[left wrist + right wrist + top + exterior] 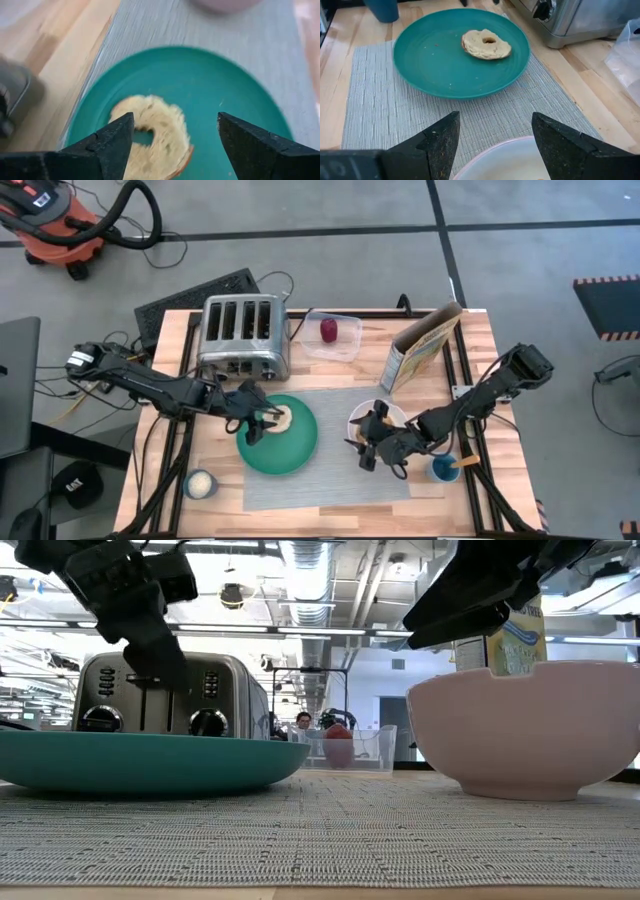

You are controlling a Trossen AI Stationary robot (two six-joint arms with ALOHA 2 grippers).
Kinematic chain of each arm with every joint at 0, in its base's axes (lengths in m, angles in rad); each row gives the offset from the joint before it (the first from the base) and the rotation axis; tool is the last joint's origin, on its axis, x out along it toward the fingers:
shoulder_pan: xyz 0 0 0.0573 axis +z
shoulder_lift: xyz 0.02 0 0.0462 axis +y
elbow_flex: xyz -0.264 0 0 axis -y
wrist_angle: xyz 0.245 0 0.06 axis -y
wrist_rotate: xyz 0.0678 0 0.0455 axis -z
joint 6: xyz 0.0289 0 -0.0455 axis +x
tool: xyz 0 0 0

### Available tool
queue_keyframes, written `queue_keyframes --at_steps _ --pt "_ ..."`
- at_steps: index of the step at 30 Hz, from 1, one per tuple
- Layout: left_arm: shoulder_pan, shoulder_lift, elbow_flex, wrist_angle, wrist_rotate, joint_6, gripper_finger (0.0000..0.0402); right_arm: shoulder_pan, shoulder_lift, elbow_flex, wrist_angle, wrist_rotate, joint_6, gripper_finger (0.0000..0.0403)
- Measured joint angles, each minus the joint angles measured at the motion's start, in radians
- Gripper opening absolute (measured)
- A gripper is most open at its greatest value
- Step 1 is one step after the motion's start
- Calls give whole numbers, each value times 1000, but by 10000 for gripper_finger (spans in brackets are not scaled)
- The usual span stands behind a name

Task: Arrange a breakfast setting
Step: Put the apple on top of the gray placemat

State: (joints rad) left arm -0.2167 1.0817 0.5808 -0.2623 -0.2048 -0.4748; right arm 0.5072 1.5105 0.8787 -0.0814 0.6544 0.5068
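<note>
A round tan bread with a hole (159, 134) (486, 44) lies flat on the teal-green plate (285, 448) (140, 760), toward its far side. The plate rests on the grey placemat (335, 465). My left gripper (260, 422) (175, 140) hangs open just above the bread, one finger on either side of it, touching nothing. The white bowl (372, 418) (530, 730) stands on the mat's right part. My right gripper (378, 448) (495, 135) is open above the bowl's left rim. A dark-red fruit (328, 331) sits in a clear container.
A chrome toaster (243, 335) stands behind the plate. The clear container (335, 338) and an open cereal box (420, 348) are to the right of the toaster. A blue cup (443, 470) stands by the right arm, and a small grey-blue cup (200, 483) at the near left.
</note>
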Motion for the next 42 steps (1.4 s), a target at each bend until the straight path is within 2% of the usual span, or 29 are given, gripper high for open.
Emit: queue_keyframes --at_steps 7,13,16,20,26,36,42 --pt "-110 0 0 134 -103 53 275 -20 0 25 8 -4 -29 276" --pt "-206 0 -120 373 -217 75 275 -26 -5 200 -48 -10 -192 276" --pt "-215 0 -195 513 -234 72 275 -56 -5 310 -127 -9 -236 276" --pt "-215 0 -258 600 -265 71 275 -111 9 430 -205 -14 -280 276" --pt "-215 0 -284 620 -279 70 275 -184 132 638 -323 -30 -380 276" --pt "-215 0 -287 613 -305 71 275 -305 384 1108 -684 -28 -381 276" --pt "-215 0 -287 601 -300 71 275 -381 475 1283 -831 -29 -376 276"
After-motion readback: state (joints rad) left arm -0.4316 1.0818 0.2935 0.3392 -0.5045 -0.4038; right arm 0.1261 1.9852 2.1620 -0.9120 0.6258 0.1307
